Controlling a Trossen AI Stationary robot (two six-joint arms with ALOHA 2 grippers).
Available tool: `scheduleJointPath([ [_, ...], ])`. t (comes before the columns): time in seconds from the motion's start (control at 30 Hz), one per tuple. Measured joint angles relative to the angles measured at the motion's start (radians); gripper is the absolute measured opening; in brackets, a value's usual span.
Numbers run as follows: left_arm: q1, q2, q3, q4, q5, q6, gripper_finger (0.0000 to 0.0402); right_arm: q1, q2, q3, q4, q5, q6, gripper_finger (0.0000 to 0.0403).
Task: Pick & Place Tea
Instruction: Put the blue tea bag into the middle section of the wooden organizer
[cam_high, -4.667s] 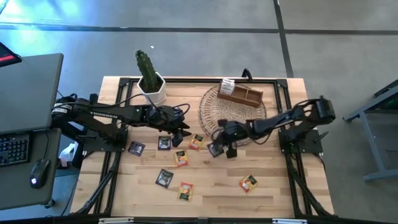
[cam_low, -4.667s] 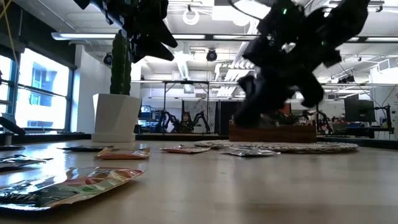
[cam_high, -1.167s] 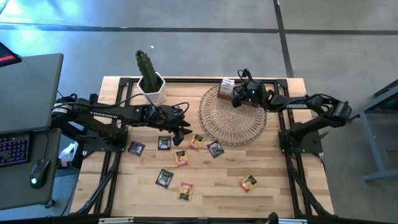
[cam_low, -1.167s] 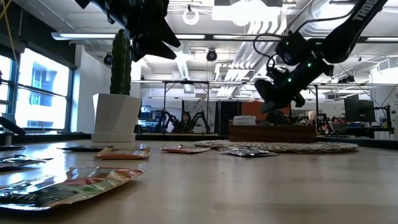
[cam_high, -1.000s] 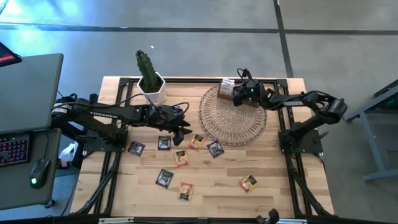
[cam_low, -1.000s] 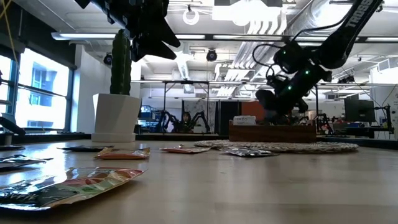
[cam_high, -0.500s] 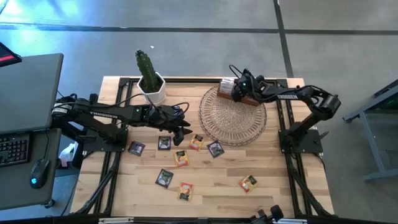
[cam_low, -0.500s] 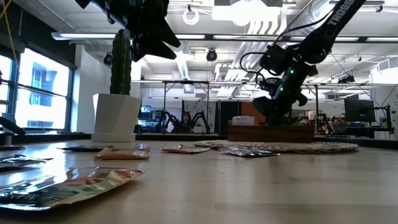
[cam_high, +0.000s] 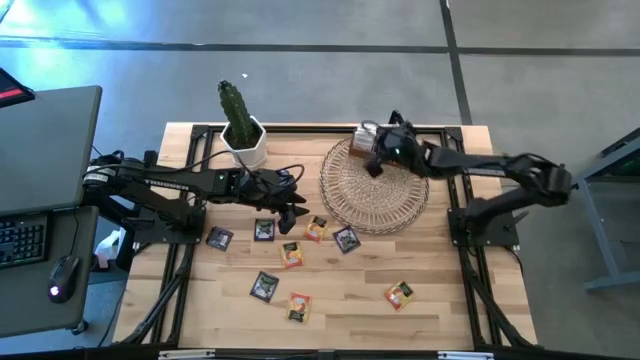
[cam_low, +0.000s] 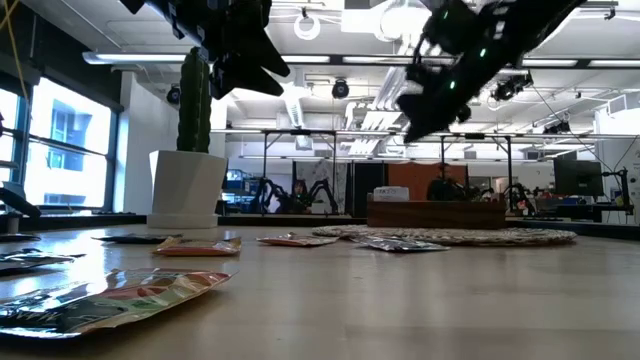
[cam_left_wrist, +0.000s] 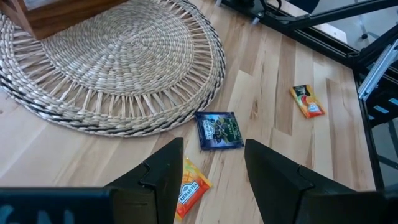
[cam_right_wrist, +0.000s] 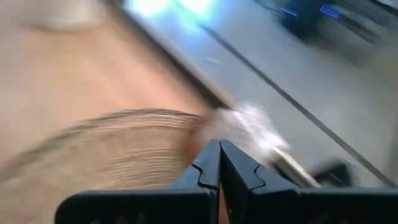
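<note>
Several tea sachets lie flat on the wooden table, among them a black one, an orange one and a yellow-orange one. My left gripper hovers open above this cluster; in its wrist view the black sachet and an orange sachet lie below its fingers. My right gripper is shut and hangs high over the far part of the wicker mat, beside the wooden box. Its wrist view is blurred and shows nothing between its fingers.
A potted cactus stands at the table's far left corner. A pale sachet sits at the box's left end. A desk with a keyboard stands left of the table. Bare wood lies along the table's near edge.
My right gripper dipped toward the left end of the wooden box, then rose well above it and drew slightly toward the near side over the mat, moving fast. The left arm and the sachets have stayed put.
</note>
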Motion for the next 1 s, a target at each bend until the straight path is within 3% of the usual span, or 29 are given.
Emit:
scheduleJointPath([
  [0.2, 0.0, 0.0, 0.0, -0.005, 0.002, 0.003, 0.017, 0.241, -0.045, -0.001, 0.008, -0.231, -0.135, 0.0024],
  [0.43, 0.0, 0.0, 0.0, -0.006, 0.002, 0.002, 0.017, 0.447, 0.068, -0.001, 0.023, -0.18, -0.064, 0.0094],
  [0.6, 0.0, 0.0, 0.0, -0.006, 0.002, -0.003, 0.017, 0.546, 0.234, -0.003, 0.089, -0.225, 0.0, 0.0133],
  [0.8, 0.0, 0.0, 0.0, -0.006, 0.003, -0.012, 0.017, 0.64, 0.367, -0.003, 0.137, -0.282, -0.01, 0.015],
  [1.0, 0.0, 0.0, 0.0, -0.006, 0.004, -0.024, 0.017, 0.672, 0.426, -0.003, 0.131, -0.18, -0.025, 0.0152],
])
